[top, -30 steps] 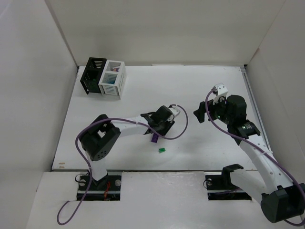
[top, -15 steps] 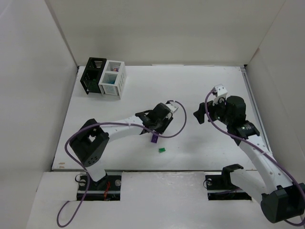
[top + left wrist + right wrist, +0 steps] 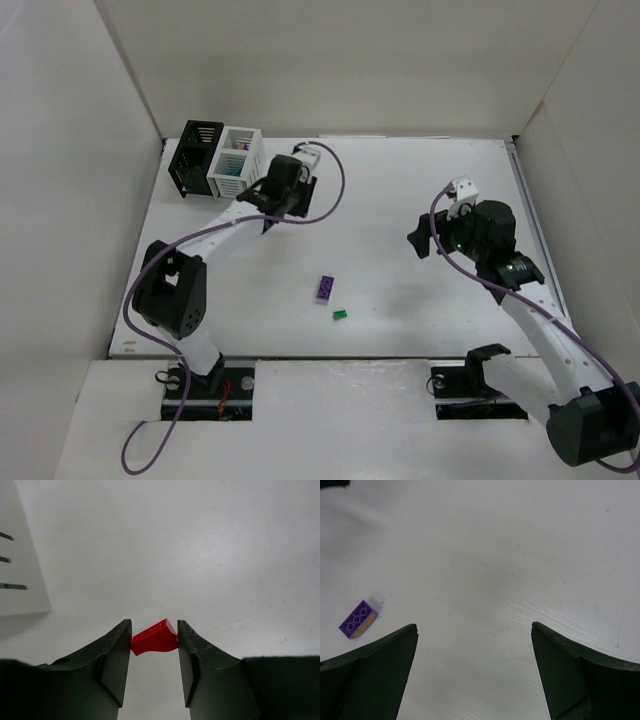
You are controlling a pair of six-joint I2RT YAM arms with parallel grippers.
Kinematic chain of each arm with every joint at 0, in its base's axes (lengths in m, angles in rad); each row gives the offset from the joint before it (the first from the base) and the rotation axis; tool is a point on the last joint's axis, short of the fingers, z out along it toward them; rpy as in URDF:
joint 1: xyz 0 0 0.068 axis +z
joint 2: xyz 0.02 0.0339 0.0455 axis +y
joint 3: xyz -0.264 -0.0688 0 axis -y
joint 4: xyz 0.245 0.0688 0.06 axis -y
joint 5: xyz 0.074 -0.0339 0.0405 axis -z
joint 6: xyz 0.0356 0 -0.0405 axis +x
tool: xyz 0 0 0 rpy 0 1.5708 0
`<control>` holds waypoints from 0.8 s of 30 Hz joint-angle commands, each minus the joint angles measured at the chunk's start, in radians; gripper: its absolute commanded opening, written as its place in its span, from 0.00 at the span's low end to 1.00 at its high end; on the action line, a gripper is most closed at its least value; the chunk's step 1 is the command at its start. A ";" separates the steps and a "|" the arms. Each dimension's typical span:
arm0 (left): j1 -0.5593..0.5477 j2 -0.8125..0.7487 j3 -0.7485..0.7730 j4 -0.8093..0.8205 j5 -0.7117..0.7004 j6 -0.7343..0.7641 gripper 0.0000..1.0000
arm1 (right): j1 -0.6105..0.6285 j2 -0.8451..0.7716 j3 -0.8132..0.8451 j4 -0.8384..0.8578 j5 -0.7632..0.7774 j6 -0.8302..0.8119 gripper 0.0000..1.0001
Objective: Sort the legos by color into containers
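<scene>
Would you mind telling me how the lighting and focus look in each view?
Top external: soft, even light with faint shadows; the green lego is tiny but distinct. Left wrist: the red lego is sharp, while the dark fingers show little detail. Right wrist: the purple lego looks slightly soft near the left edge.

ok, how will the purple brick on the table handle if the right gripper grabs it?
The purple brick looks like hard moulded plastic, so probably stiff. It's tiny beside the open right gripper, likely very light, and may skid on the smooth table. Boxy faces: unlikely to roll.
</scene>
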State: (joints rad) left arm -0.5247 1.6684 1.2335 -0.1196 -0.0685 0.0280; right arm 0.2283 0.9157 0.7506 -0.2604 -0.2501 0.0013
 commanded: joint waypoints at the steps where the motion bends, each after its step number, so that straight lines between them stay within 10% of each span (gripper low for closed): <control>1: 0.124 -0.055 0.108 0.031 0.084 0.076 0.26 | -0.006 0.035 0.024 0.055 0.021 0.020 1.00; 11: 0.457 0.147 0.443 0.031 0.260 0.112 0.28 | -0.015 0.211 0.144 0.096 0.051 0.048 1.00; 24: 0.584 0.476 0.817 0.003 0.226 0.037 0.29 | -0.024 0.390 0.294 0.105 0.080 0.068 1.00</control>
State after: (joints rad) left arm 0.0292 2.1502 1.9690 -0.1356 0.1669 0.1047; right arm 0.2100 1.2930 0.9829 -0.2081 -0.1890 0.0525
